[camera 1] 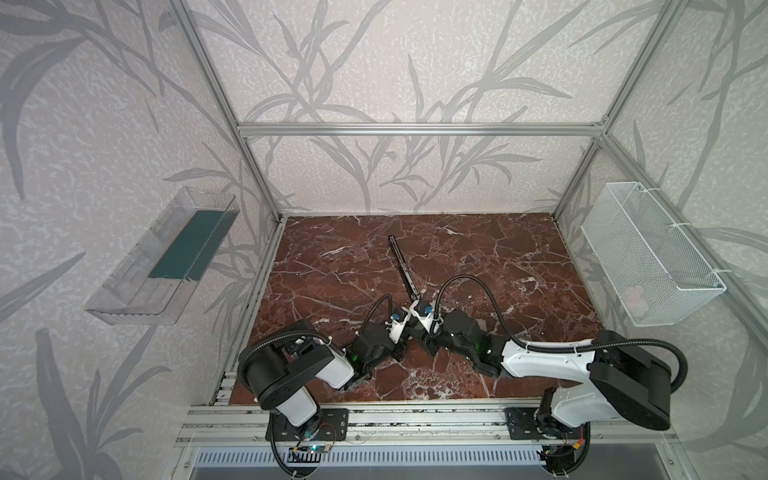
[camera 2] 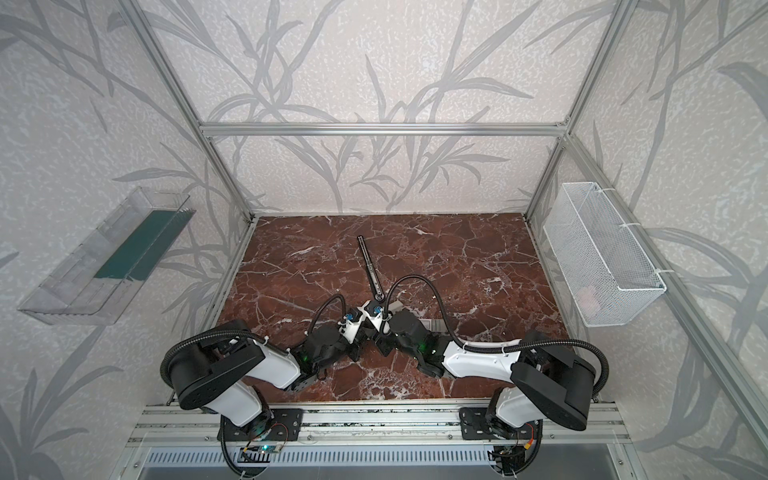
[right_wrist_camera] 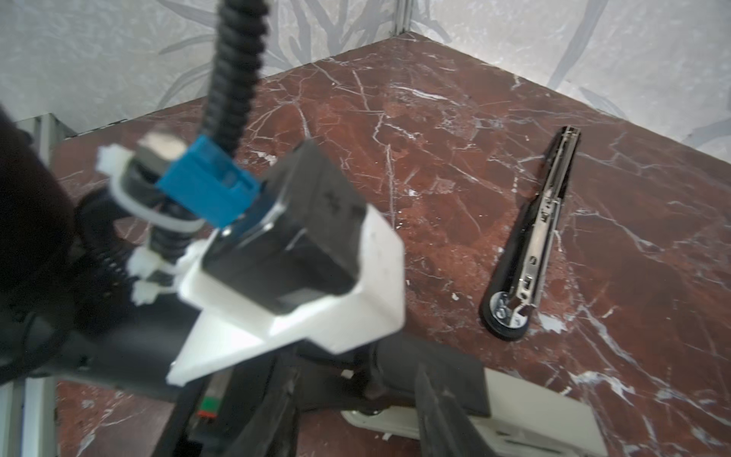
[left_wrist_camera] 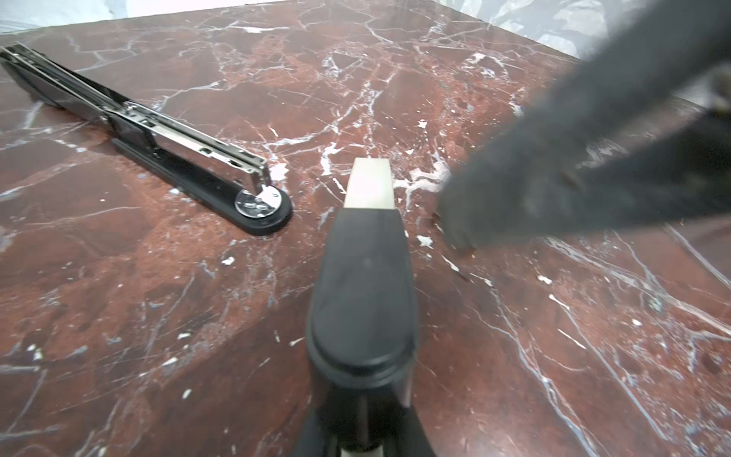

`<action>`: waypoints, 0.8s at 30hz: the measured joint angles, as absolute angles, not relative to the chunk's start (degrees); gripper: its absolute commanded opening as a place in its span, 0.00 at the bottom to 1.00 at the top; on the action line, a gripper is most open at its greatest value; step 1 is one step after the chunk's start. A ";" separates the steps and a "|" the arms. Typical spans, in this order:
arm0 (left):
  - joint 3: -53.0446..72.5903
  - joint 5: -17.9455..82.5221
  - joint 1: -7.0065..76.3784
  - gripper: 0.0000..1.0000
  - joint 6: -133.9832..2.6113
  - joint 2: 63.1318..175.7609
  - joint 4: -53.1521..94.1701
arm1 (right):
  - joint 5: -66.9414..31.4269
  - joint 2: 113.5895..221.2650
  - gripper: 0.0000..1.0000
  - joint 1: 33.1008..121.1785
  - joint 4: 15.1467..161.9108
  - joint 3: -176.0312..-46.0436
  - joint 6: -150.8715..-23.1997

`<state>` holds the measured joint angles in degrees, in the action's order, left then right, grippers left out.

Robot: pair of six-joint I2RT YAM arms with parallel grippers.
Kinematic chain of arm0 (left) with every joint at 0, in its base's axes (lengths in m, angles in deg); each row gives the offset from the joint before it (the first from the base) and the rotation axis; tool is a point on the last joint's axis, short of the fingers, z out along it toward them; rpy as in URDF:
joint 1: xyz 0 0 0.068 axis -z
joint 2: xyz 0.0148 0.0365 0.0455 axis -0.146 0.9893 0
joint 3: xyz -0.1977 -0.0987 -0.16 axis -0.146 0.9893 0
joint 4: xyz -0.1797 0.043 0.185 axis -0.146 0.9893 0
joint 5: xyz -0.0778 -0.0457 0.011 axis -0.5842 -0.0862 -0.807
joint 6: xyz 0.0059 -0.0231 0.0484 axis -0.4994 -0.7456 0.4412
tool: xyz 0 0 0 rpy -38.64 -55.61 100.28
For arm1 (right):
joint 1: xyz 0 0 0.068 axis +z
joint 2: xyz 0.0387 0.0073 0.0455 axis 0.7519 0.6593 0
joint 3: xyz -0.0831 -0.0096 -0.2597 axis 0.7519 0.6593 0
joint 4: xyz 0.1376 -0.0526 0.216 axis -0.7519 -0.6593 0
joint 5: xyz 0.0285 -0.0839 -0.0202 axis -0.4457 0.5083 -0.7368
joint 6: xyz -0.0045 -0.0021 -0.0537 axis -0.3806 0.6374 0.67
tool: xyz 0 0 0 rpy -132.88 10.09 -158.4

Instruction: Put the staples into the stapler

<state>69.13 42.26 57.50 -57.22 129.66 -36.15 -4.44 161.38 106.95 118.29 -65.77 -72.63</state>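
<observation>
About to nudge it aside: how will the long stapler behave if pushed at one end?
Long stapler lies opened flat, so it probably pivots rather than tips. Its chrome rail looks slippery, and hinged halves may flop when lifted.

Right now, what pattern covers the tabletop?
The tabletop is red-brown marble with white veins; left wrist view shows it best.
</observation>
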 measured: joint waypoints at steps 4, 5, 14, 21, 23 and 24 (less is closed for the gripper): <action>69.13 42.72 57.50 0.00 -57.26 129.66 -36.55 | -4.83 161.38 0.48 106.93 118.42 -65.51 -73.13; 69.13 42.83 57.50 0.00 -57.29 129.66 -36.55 | -4.85 161.38 0.48 106.93 118.46 -65.44 -73.28; 67.53 44.16 57.52 0.01 -58.29 129.51 -33.29 | -6.27 158.87 0.47 102.78 117.59 -62.84 -75.27; 64.41 44.25 57.52 0.11 -58.73 128.30 -27.04 | -8.00 157.73 0.46 99.13 117.11 -62.52 -77.41; 64.23 44.23 57.52 0.12 -58.77 128.00 -25.79 | -9.62 158.28 0.46 97.92 116.80 -62.63 -78.94; 64.23 44.21 57.52 0.14 -58.88 127.82 -25.38 | -10.78 158.93 0.46 97.07 116.69 -62.80 -80.03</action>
<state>64.23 44.21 57.52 -58.88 127.82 -25.38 -10.78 158.93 97.07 116.69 -62.80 -80.03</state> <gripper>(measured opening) 0.144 0.461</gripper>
